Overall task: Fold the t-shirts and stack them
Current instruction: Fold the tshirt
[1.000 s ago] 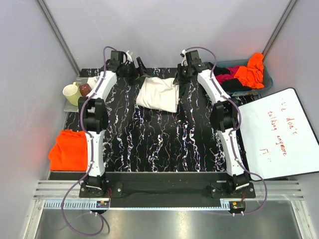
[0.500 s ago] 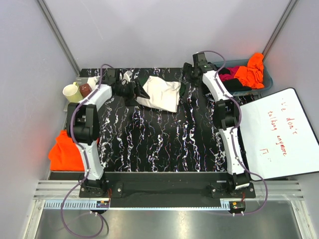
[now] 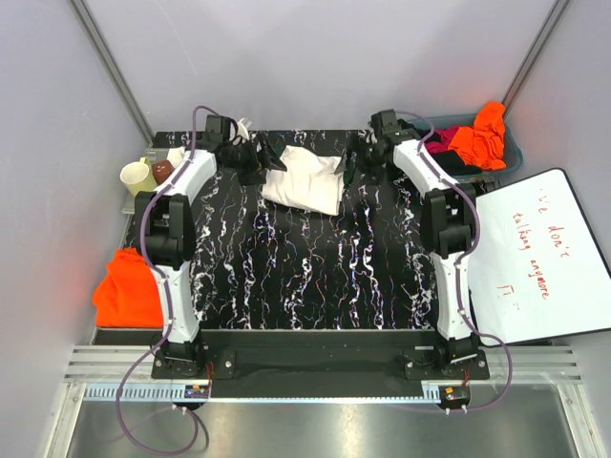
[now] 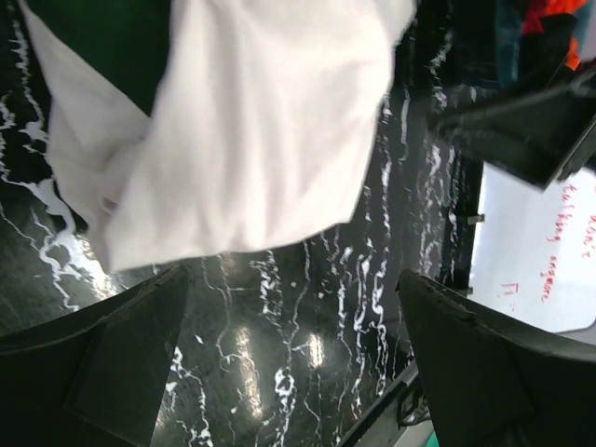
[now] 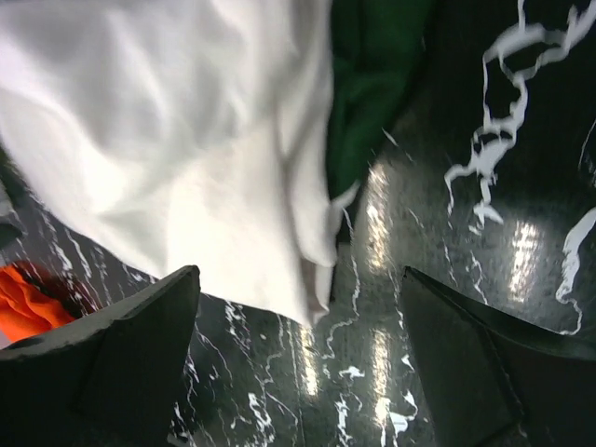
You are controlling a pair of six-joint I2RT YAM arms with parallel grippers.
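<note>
Top external: left pincer [image 3: 267,160], right pincer [image 3: 351,167] both spread wide above black marbled table [image 3: 305,258].

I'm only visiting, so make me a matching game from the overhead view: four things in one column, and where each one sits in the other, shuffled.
Things:
1. cream shirt
2. folded orange shirt
3. bin
4. whiteboard

Places:
a. far right corner
b. left side, towards the near edge
c. right side, nearer than the bin
d. far middle

Pairs: 1-d, 2-b, 3-a, 4-c
</note>
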